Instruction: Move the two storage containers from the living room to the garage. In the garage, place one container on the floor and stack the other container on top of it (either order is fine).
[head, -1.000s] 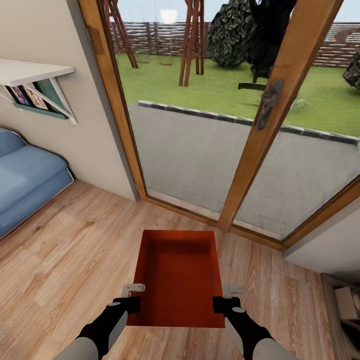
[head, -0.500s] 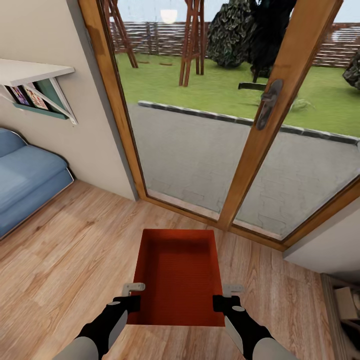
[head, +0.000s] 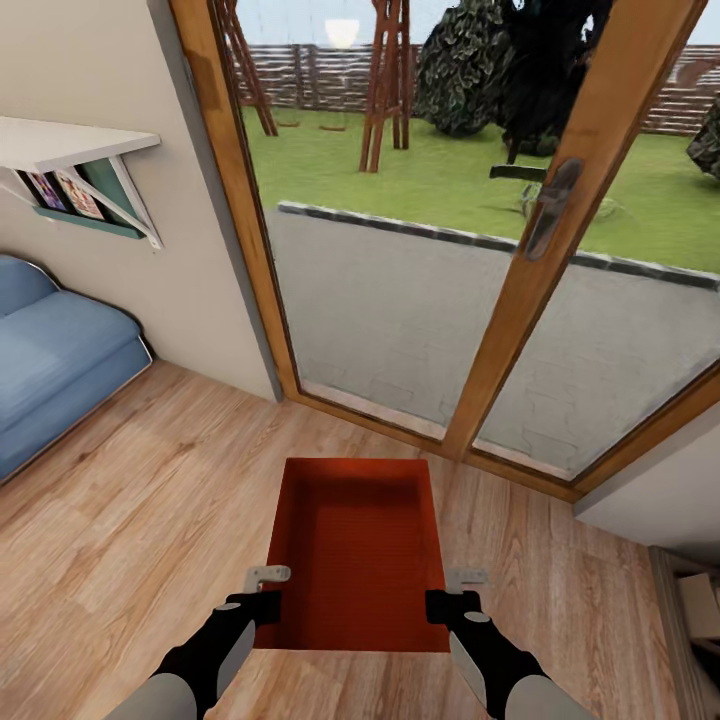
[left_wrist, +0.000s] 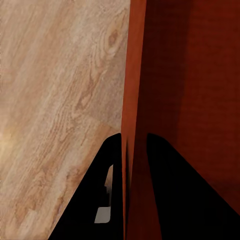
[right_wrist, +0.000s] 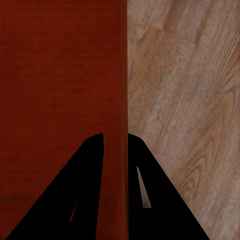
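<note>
An orange-red open-top storage container (head: 358, 545) with a ribbed bottom hangs level in front of me over the light wood plank floor of the living room. My left gripper (head: 268, 607) is shut on its left wall (left_wrist: 134, 100), one finger inside and one outside. On the opposite side my right gripper (head: 442, 607) is shut on the right wall (right_wrist: 121, 90) the same way. Both grips sit near the container's near end. Black fingers (left_wrist: 95, 200) and black fingers (right_wrist: 150, 200) straddle the thin walls in the wrist views.
Wood-framed glass doors (head: 520, 300) with a dark handle (head: 548, 208) stand close ahead, a garden behind them. A blue sofa (head: 50, 350) and a white wall shelf (head: 70, 150) are at the left. A wall corner (head: 650, 490) and a cardboard box (head: 700, 590) lie at the right.
The room has slid a little to the right, so the camera has turned slightly. The container and both grippers keep the same place in front of me.
</note>
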